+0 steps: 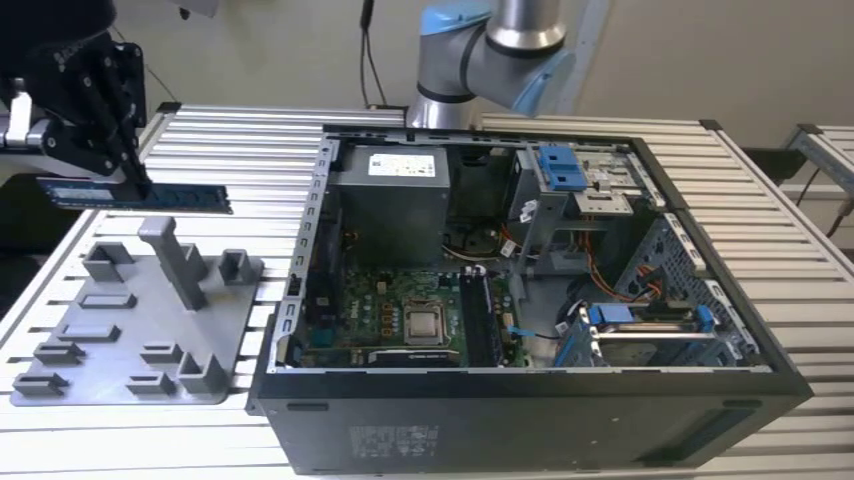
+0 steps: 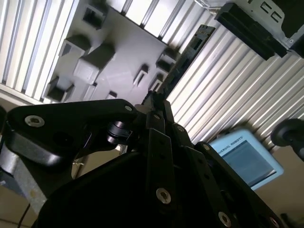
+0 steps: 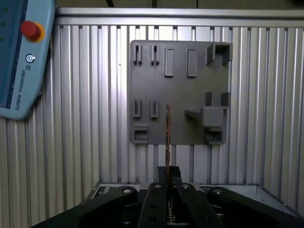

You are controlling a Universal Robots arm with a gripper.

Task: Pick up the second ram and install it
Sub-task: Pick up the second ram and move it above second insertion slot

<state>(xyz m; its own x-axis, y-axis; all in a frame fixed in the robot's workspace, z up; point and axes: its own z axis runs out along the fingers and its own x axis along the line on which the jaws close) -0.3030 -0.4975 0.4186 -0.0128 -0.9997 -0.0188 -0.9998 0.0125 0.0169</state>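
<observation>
Right now the tool (image 1: 138, 183) is clenched on the second ram (image 1: 180, 199). It grips the board about mid-length and holds it in the air, lying level and long-side across. The board hangs above the grey fixture plate (image 1: 120, 340) and is clear of its blocks and posts. That plate lies on the slatted metal surface (image 1: 254, 130) at the exterior view's left. The open computer case (image 1: 534, 420) sits beside the plate, with the green motherboard (image 1: 387, 315) showing down inside it, well apart from the board.

In the first wrist view the second ram (image 3: 167, 133) shows edge-on as a thin line running out from between the tool's fingers (image 3: 161, 183), with the plate behind it and a teach pendant (image 3: 19, 61) off to one side on the slats.

From where I stand, the board looks very light and stiff along its length, but thin and easy to damage. It would not take twisting or a hard squeeze well. A firm pinch across the two flat faces near the middle, as here, looks the sensible hold. It keeps the board balanced and leaves both ends and the lower edge free.
</observation>
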